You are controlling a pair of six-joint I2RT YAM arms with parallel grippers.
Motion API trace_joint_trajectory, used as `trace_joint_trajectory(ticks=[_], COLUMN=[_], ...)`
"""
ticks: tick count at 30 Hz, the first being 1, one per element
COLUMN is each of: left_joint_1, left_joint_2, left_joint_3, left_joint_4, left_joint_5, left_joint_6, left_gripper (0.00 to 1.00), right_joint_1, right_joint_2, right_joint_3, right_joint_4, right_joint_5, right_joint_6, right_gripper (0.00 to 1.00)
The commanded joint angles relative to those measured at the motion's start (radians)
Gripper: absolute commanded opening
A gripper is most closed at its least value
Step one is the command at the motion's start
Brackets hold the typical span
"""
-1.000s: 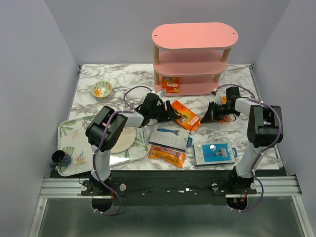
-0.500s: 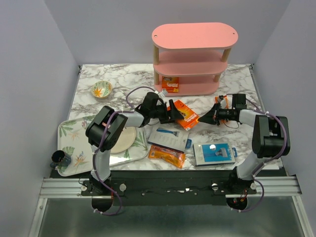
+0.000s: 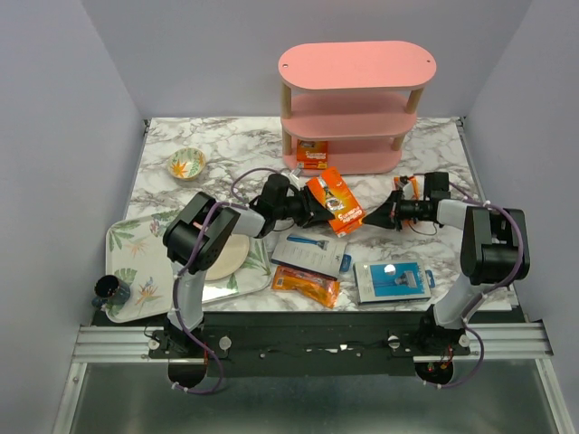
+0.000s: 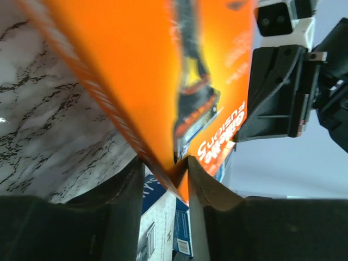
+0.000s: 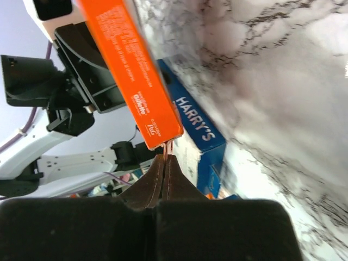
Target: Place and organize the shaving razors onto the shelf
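**Razor pack held off the table at centre of frame**

Loose stock, lower centre: one orange packet point(image 3: 306, 285) flat on the marble, and a blue-and-grey card point(image 3: 310, 253) just above it.

Left gripper point(image 3: 312, 206): jaws narrow, clamped on the long edge of an orange pack point(image 3: 336, 201). The pack is tilted and clear of the table, near the foot of the shelf point(image 3: 357, 65).

Shelved stock: one orange pack point(image 3: 312, 155) on the lowest tier, left end. The upper two tiers appear bare.

Right gripper point(image 5: 165, 160): fingers pressed together, tip at the held pack's corner. Whether it nips the flap cannot be told.

Second card point(image 3: 391, 280): lower right, flat on the table.

Handling, by judgement: packs are light, flat and fairly stiff, with a glossy face likely to slip. An edge pinch lets a pack swing, so grip deep across a short end and slide it in level beside the shelved one.
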Motion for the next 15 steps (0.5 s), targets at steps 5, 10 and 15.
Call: trace_joint_trajectory(ticks=[5, 10, 15], left_joint_1=[-0.005, -0.001, 0.007], left_joint_2=[0.037, 0.027, 0.024], left_joint_3=[-0.078, -0.078, -0.087], left_joint_4=[0.246, 0.301, 0.301], left_joint_5=[-0.028, 0.029, 0.040], left_joint_6=[-0.102, -0.085, -0.087], left_gripper=[0.18, 0.12, 0.12], right_joint_1=[0.022, 0.022, 0.022], right_joint_2=[-0.053, -0.086, -0.068], right_joint_3=[-0.018, -0.009, -0.019], right_joint_4=[-0.140, -0.185, -0.118], right_joint_5=[0.029, 0.084, 0.095], right_joint_6=[-0.127, -0.189, -0.169], right_gripper=[0.25, 0.55, 0.61])
